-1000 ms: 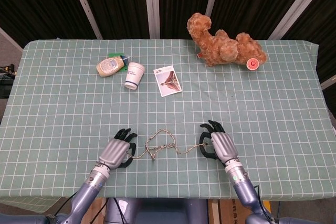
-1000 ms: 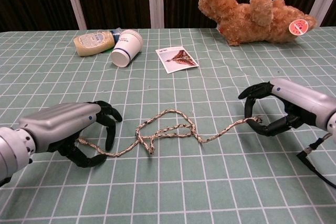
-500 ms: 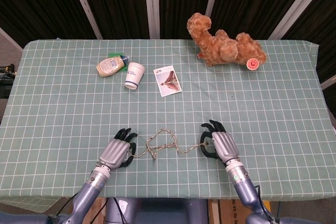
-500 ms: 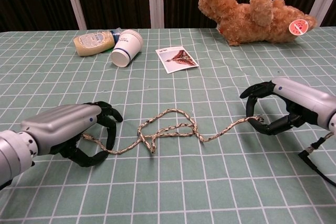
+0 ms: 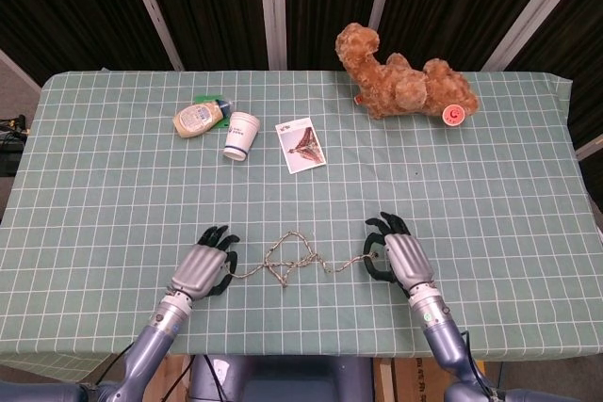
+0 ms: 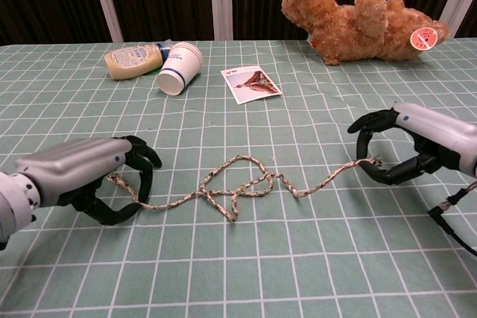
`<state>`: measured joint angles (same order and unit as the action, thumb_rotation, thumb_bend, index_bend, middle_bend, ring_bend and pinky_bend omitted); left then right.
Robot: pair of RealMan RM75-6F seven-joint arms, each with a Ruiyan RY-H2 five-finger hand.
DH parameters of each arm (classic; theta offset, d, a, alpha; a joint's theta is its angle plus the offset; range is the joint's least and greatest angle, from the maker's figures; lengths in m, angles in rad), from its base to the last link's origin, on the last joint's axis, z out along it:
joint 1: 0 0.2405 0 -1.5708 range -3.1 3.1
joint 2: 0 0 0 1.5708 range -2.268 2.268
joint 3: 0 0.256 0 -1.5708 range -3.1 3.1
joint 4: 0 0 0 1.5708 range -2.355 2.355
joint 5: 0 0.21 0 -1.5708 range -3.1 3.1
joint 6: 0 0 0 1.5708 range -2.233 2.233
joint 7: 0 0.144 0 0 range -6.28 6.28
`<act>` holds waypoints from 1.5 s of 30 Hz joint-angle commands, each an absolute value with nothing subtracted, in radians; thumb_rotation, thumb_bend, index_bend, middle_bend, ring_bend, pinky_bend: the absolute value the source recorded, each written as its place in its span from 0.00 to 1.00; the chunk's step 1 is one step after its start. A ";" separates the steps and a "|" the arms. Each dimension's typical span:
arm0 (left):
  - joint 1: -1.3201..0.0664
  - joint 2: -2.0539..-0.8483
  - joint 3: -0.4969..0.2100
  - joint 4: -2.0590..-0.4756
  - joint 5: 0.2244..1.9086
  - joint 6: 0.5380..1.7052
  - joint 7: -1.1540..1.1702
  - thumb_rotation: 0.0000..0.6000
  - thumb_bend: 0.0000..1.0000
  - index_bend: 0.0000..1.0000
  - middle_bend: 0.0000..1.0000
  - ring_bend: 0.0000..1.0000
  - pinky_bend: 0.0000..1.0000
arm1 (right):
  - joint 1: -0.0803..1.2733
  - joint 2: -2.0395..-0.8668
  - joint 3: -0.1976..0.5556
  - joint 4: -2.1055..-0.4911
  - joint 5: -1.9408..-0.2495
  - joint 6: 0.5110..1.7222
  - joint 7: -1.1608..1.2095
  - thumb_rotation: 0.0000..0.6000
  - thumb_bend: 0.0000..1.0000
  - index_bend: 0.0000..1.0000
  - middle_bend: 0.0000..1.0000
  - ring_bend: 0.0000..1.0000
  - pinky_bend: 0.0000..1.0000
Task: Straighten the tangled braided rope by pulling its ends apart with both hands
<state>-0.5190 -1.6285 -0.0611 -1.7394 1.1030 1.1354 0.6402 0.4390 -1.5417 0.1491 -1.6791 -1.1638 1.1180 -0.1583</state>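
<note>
Left hand (image 6: pixel 89 176) gripping one rope (image 6: pixel 231 188) end, right hand (image 6: pixel 406 147) pinching other; loops crossed mid-span, flat on table (image 6: pixel 298 273).

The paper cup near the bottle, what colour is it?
The paper cup is white with a dark blue band near its base; the chest view shows it best.

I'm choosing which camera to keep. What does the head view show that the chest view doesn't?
Only the head view shows the whole table edge to edge and both forearms. Only the chest view shows the rope braid and its loops close up. Both show the left robot hand and right robot hand holding the rope ends, plus the plush camel.
</note>
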 commanded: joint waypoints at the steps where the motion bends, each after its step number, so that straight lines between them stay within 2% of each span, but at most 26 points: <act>1: -0.518 -1.565 -0.081 -1.771 1.113 1.153 0.624 1.00 0.56 0.58 0.17 0.00 0.00 | 0.435 -1.513 0.159 -1.682 -1.165 1.127 -0.153 1.00 0.52 0.62 0.22 0.00 0.00; 10: -0.470 -1.319 -0.126 -1.850 1.154 1.197 0.456 1.00 0.56 0.58 0.17 0.00 0.00 | 0.389 -1.382 0.182 -1.682 -1.166 1.164 -0.077 1.00 0.52 0.62 0.22 0.00 0.00; 19: -0.394 -1.174 -0.113 -1.850 1.200 1.234 0.268 1.00 0.56 0.58 0.17 0.00 0.00 | 0.335 -1.297 0.162 -1.672 -1.178 1.187 -0.010 1.00 0.52 0.62 0.22 0.00 0.00; 30: -0.298 -1.160 -0.063 -1.794 1.269 1.314 0.126 1.00 0.56 0.58 0.17 0.00 0.00 | 0.302 -1.267 0.161 -1.628 -1.164 1.195 0.039 1.00 0.52 0.62 0.22 0.00 0.00; 45: -0.281 -1.238 -0.029 -1.650 1.267 1.262 0.127 1.00 0.56 0.58 0.16 0.00 0.00 | 0.304 -1.307 0.161 -1.534 -1.108 1.152 0.017 1.00 0.52 0.62 0.22 0.00 0.00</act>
